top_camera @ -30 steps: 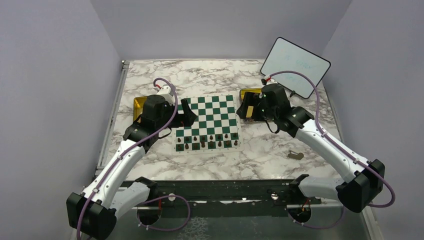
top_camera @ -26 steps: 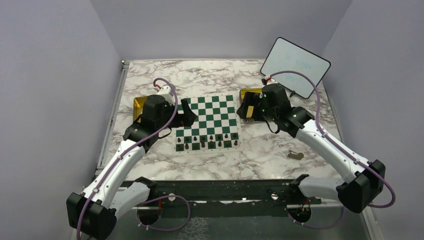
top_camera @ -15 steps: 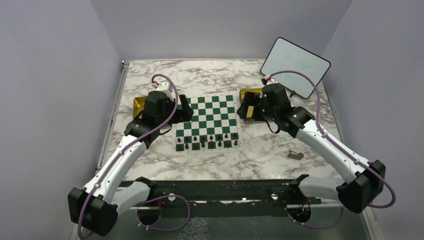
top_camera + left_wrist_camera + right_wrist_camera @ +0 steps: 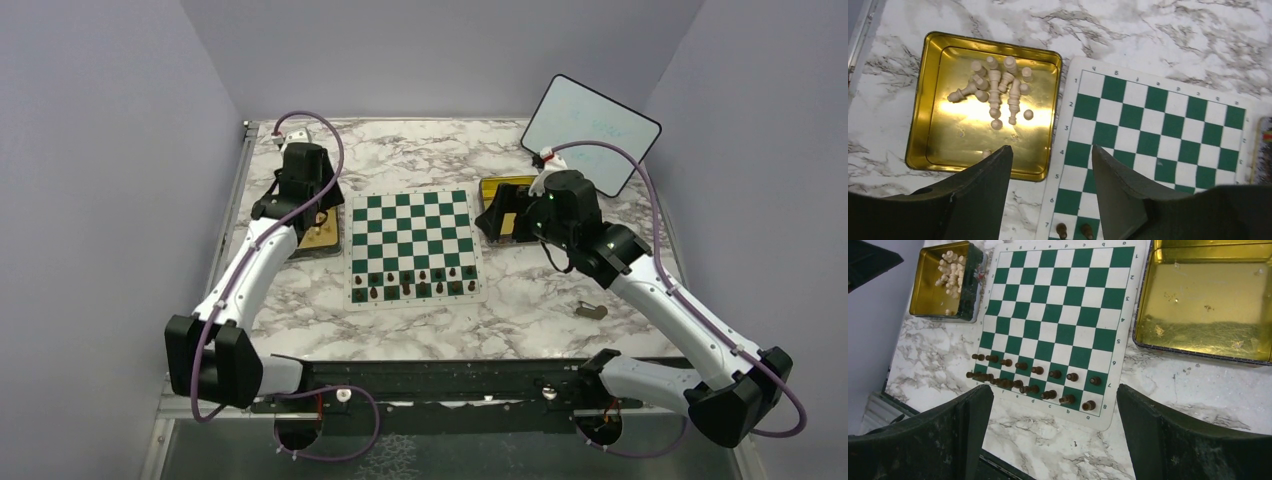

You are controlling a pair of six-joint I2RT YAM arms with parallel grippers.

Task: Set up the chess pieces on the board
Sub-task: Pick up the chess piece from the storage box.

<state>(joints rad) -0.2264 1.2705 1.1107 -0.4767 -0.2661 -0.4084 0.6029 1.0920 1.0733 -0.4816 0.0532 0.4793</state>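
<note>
Left gripper (image 4: 1050, 148), the nearer one, jaws parted and empty; cream chess pieces (image 4: 998, 90) heaped in gold tray (image 4: 958, 142) at its eleven o'clock, mostly lying twelve-to-six.

Marble-patterned table (image 4: 420, 150) between plain lilac walls (image 4: 100, 200)

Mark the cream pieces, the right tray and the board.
cream pieces (image 4: 994, 90): left wrist view, middle of the pile.
right tray (image 4: 1208, 310): right wrist view, bare floor.
board (image 4: 1058, 315): right wrist view, bare central square.
</note>
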